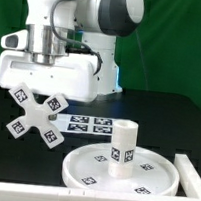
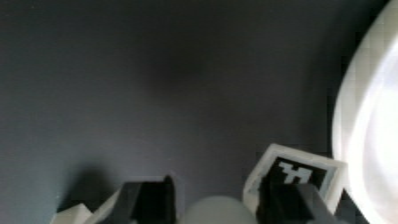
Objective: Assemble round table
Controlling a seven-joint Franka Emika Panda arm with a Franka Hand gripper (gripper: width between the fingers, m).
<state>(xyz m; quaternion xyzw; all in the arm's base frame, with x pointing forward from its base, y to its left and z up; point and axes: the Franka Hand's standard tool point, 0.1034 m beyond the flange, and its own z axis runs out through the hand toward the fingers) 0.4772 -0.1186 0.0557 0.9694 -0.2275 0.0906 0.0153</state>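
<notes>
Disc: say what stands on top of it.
A cylinder stands upright on the disc, near its centre. Its foot covers the spot beneath, so any hole or thread there cannot be seen.

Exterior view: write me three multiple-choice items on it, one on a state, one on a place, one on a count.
1. The cross-shaped piece is: A held up by the gripper; B lying in the round disc; C set on the cylinder.
2. The cylinder stands: A in the round disc; B in the gripper; C on the cross-shaped piece.
3. The cross-shaped piece's arms number: A three; B four; C six.

1 A: it hangs face-on right under the gripper.
2 A: it stands upright with its base inside the disc's rim.
3 B: four tagged arms show.
</notes>
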